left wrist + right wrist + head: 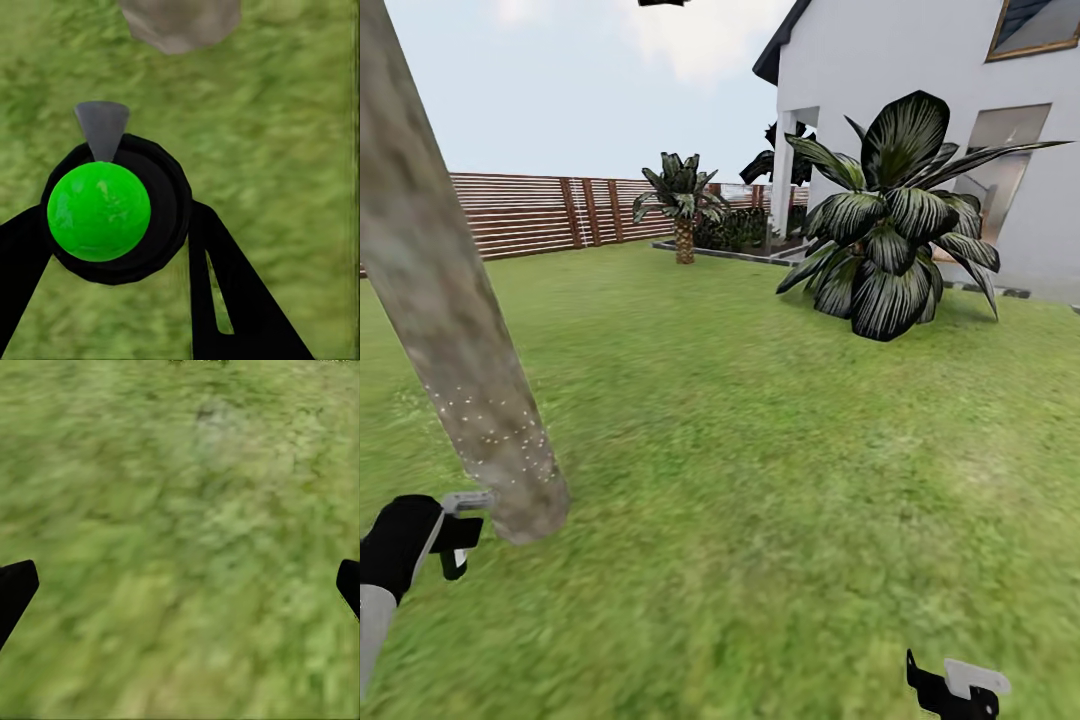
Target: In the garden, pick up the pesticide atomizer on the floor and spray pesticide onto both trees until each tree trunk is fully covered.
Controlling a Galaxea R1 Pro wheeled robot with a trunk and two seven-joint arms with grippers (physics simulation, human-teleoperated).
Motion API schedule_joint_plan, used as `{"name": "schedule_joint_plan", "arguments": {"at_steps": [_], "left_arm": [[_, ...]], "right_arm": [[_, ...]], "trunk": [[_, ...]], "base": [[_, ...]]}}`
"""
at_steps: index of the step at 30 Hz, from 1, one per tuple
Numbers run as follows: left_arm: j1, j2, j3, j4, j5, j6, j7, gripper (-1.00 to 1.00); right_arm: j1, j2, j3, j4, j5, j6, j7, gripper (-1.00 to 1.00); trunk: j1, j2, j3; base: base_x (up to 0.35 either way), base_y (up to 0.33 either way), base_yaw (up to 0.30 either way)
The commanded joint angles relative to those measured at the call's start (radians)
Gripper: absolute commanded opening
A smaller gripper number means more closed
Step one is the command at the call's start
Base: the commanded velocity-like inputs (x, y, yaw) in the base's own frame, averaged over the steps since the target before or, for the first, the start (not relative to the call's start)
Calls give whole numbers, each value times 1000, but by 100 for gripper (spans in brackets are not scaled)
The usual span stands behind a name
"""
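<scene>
A thick mottled grey-brown tree trunk (pixel 450 320) leans up the left of the head view, with small white specks (pixel 500 430) scattered over its lower part. Just beside its base, my left gripper (pixel 452 545) is shut on the pesticide atomizer (pixel 465 500). In the left wrist view the atomizer (pixel 112 210) is a black round body with a bright green top, held between the black fingers (pixel 225 300). Its grey nozzle (pixel 101 127) points toward the trunk's foot (pixel 180 22). My right gripper (pixel 955 690) hangs low at the right over grass, open (pixel 180 589) and empty.
Green lawn (pixel 760 450) stretches ahead. A big dark-leaved plant (pixel 895 220) stands in front of the white house (pixel 920 100). A small palm (pixel 682 205) and a brown slat fence (pixel 530 210) close off the far side.
</scene>
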Motion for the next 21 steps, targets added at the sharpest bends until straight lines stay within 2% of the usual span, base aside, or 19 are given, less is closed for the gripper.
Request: {"name": "schedule_joint_plan", "arguments": {"at_steps": [1, 7, 14, 17, 21], "left_arm": [[-1, -2, 5, -5, -12, 3, -9, -100], [-1, -6, 6, 4, -10, 1, -9, -100], [1, -3, 7, 73, -11, -12, -8, -100], [1, -1, 23, 77, -12, -15, -8, -100], [1, -4, 30, 79, -11, -15, -7, -100]], "right_arm": [[-1, 0, -3, 2, 11, -3, -7, 100], [-1, 0, -3, 2, 11, -3, -7, 100], [-1, 0, -3, 2, 11, -3, -7, 100], [-1, 0, -3, 2, 11, -3, -7, 100], [-1, 0, -3, 2, 10, -3, -7, 100]], "trunk": [[0, 0, -1], [0, 0, -1], [0, 0, -1], [0, 0, -1], [0, 0, -1]], "base": [[238, -161, 0], [76, -245, 13], [7, -275, 233], [158, -221, 181], [290, -54, 32]]}}
